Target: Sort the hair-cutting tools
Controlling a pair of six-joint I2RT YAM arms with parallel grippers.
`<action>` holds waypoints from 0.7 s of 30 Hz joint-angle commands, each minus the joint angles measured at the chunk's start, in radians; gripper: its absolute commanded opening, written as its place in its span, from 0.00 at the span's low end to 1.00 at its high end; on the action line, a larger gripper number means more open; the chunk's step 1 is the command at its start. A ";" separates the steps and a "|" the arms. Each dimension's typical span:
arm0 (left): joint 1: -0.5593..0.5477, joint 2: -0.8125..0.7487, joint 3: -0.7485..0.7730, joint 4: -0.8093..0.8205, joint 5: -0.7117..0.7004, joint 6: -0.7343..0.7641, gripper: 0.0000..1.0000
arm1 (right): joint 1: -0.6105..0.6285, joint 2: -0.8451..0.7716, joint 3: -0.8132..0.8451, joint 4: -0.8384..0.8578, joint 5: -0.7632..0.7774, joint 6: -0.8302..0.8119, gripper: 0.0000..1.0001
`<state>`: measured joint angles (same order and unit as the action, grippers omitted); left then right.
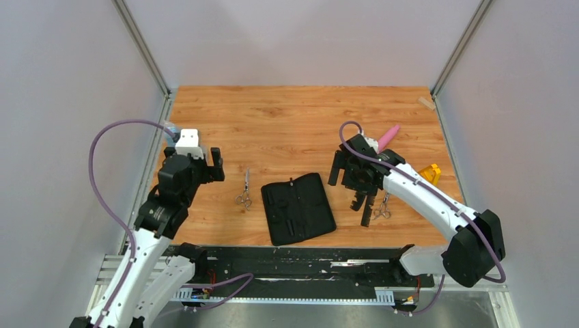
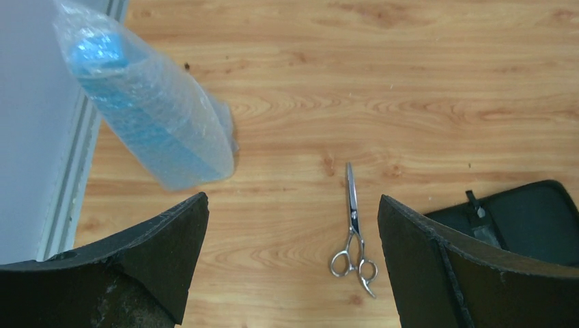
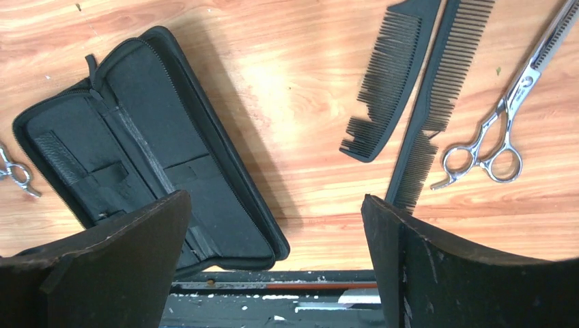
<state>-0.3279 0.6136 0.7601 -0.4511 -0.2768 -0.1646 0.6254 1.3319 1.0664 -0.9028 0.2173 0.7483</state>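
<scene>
One pair of silver scissors [image 1: 245,192] lies left of the open black case [image 1: 298,208]; in the left wrist view these scissors [image 2: 352,229] lie between my fingers, nearer the right one. My left gripper [image 1: 213,166] [image 2: 293,205] is open and empty above them. Two black combs [image 3: 386,82] [image 3: 437,102] lie side by side, with the second scissors [image 3: 498,133] to their right. From above, the combs [image 1: 366,208] and scissors [image 1: 383,209] lie right of the case. My right gripper [image 1: 349,183] [image 3: 276,205] is open and empty, between the case [image 3: 136,150] and the combs.
A translucent blue bottle [image 2: 147,102] lies at the table's left edge by the wall. A pink tapered tool [image 1: 389,137] and a yellow object [image 1: 430,172] lie behind my right arm. A black rail [image 1: 287,263] runs along the near edge.
</scene>
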 commanded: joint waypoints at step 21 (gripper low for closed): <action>-0.051 0.908 0.236 -0.252 0.141 -0.357 0.81 | -0.084 -0.048 -0.068 0.084 -0.139 -0.055 1.00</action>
<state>-0.3569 1.4525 0.9257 -0.7582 -0.1535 -0.4877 0.5446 1.3037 1.0058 -0.8680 0.0952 0.7277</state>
